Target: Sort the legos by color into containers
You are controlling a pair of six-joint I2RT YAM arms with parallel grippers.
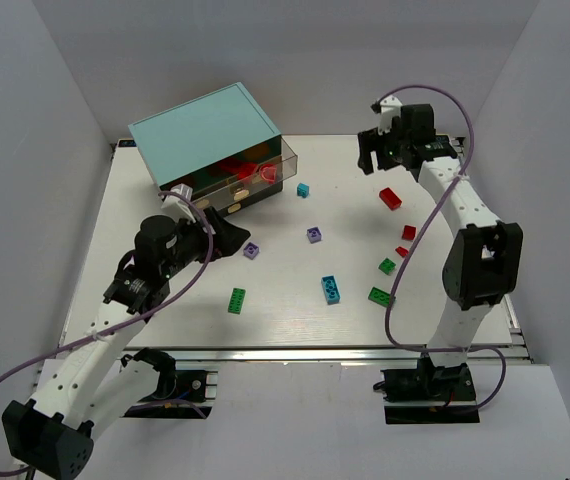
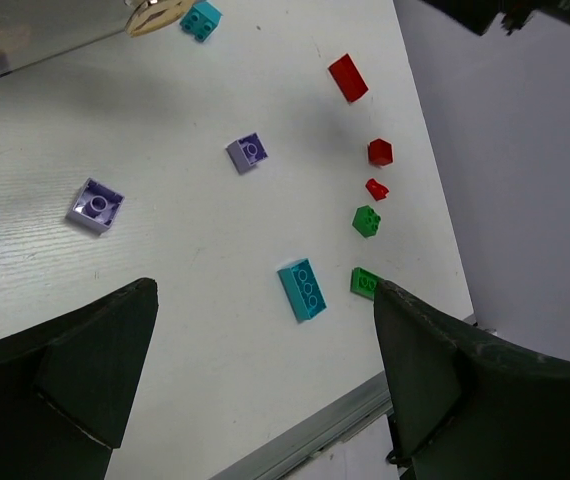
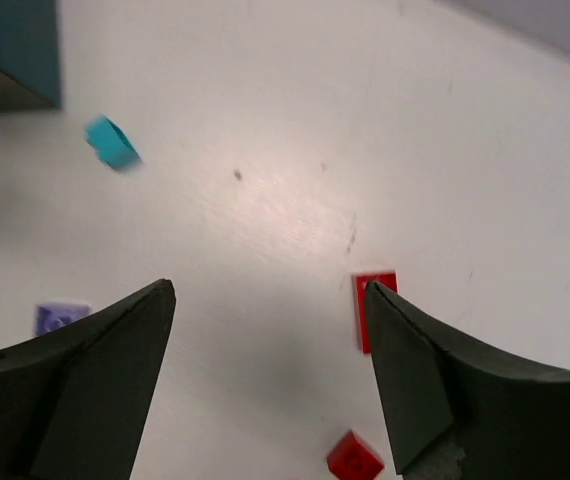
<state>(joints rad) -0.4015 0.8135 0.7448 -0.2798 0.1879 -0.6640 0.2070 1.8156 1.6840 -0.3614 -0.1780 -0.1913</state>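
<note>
So the legos (image 1: 303, 189) are mostly loose on the surface (image 1: 295, 325): a long red brick (image 1: 391, 198) with a small red one (image 1: 408, 232) nearer the arms, a green one (image 1: 237, 300), a cyan brick (image 1: 331, 288) and a purple one (image 1: 314, 234), all lying apart from each other. The teal cabinet (image 1: 205, 130) sits at the far left with something red showing through its drawer (image 1: 265, 172). The right hand (image 3: 270, 290) is spread wide with nothing in it, hanging above the long red brick, which in its wrist view lies right next to one finger. The left hand (image 2: 265, 290) is wide apart and empty too, just in front of the cabinet. My take on handling: these look like hard, light, slick little plastic bits, so they won't squash or break, but they'll probably skid or pop out if pinched off-centre. I'd grab the long red one across its narrow width, pads flat on the two long smooth sides, not on the studs.
</note>
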